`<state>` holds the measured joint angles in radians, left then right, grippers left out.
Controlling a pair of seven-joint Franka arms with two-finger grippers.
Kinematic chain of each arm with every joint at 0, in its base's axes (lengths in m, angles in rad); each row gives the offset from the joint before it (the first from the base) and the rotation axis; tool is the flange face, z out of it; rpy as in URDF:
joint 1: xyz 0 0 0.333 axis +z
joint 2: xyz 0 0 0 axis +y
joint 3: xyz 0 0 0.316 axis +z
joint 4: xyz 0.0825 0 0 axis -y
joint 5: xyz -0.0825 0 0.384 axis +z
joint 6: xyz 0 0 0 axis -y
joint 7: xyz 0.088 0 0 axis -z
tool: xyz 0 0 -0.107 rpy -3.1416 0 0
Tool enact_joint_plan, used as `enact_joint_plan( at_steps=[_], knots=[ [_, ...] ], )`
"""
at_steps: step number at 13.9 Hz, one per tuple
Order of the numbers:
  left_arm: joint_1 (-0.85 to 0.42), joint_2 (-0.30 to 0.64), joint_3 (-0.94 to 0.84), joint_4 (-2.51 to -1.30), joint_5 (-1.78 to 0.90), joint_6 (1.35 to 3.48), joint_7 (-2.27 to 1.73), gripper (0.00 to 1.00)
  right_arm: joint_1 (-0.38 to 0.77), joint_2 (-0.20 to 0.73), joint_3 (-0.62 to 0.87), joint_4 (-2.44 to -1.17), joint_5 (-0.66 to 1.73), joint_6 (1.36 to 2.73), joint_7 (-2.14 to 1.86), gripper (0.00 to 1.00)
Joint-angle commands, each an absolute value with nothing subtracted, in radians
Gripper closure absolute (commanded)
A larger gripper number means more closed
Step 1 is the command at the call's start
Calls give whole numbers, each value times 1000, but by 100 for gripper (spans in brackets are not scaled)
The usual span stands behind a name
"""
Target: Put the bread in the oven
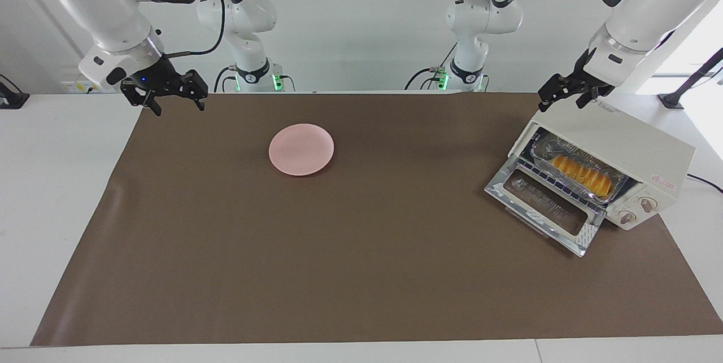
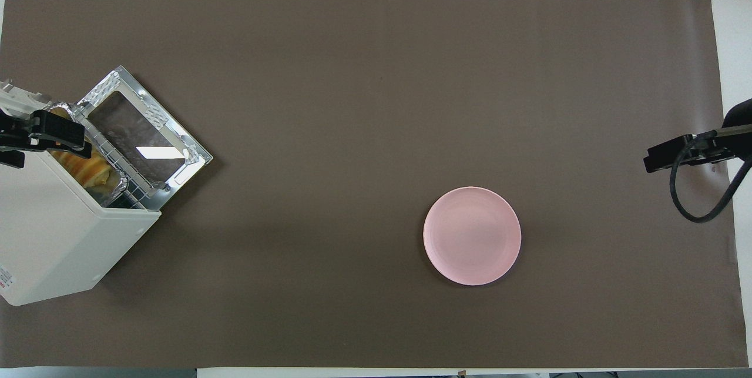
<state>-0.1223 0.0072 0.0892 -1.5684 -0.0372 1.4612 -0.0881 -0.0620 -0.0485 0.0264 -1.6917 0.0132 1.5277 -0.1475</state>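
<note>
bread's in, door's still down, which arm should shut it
Left, most likely. The left gripper hangs open over the oven, close to its lowered door. The right gripper waits open over the mat's edge at the other end, past the pink plate.

A round pink plate (image 1: 301, 149) is set flat on a brown mat (image 1: 361, 272), toward the right arm's end of the worktop (image 1: 56, 182). Nothing is carried on the plate. The white worktop is covered by the mat across most of its width, and bare white margins are left at both ends.
</note>
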Motion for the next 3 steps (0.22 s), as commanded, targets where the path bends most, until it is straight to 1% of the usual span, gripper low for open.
enact_joint_plan(
  at_steps=[1,3],
  knots=[
    [-98,-23,75,-1611,-37,1500,-72,0,-78,-63,37,-1701,5,1516,-169,0],
    [-100,-20,75,-1609,-37,1502,-71,0,-78,-63,37,-1701,5,1516,-169,0]
  ],
)
